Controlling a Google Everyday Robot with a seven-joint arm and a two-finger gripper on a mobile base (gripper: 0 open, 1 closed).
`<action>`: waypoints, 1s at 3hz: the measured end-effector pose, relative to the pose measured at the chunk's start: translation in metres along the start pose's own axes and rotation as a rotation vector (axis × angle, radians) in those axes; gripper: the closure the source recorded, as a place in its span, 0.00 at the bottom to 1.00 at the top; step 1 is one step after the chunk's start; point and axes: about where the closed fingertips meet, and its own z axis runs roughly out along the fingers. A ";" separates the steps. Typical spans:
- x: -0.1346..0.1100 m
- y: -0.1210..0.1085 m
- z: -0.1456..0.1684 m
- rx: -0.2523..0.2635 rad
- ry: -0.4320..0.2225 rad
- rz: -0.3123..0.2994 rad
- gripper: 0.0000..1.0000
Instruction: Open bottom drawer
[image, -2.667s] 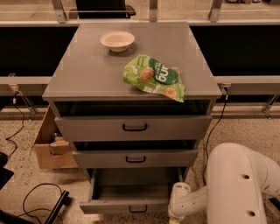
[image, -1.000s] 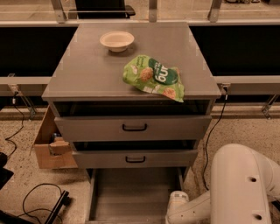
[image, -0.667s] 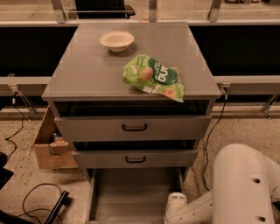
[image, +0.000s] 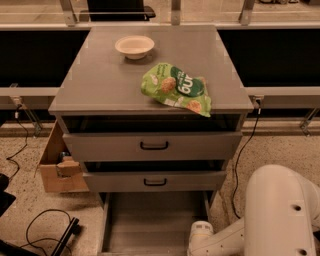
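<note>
The end effector (image: 201, 240) is seen only in part at the bottom edge, at the end of the white arm (image: 280, 215); whether it is apart or together cannot be told. The bottom drawer (image: 150, 220) is pulled out just left of it, below the middle drawer (image: 155, 181). A green bag (image: 176, 89) and a bowl (image: 134, 46) are carried on the tabletop (image: 100, 80).

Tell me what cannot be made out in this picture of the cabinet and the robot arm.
Camera view, bottom drawer: its front panel and handle are cut off by the lower edge; only its inside shows.
Camera view, gripper: partly cut off by the lower edge, at the end of the arm.
Camera view, cardboard box: partly hidden by the side of the cabinet.
</note>
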 end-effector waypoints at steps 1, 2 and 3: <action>0.000 -0.002 0.000 0.000 0.000 0.000 0.81; -0.001 -0.002 0.000 0.000 0.000 0.000 0.59; -0.001 -0.003 0.000 0.000 0.000 0.000 0.35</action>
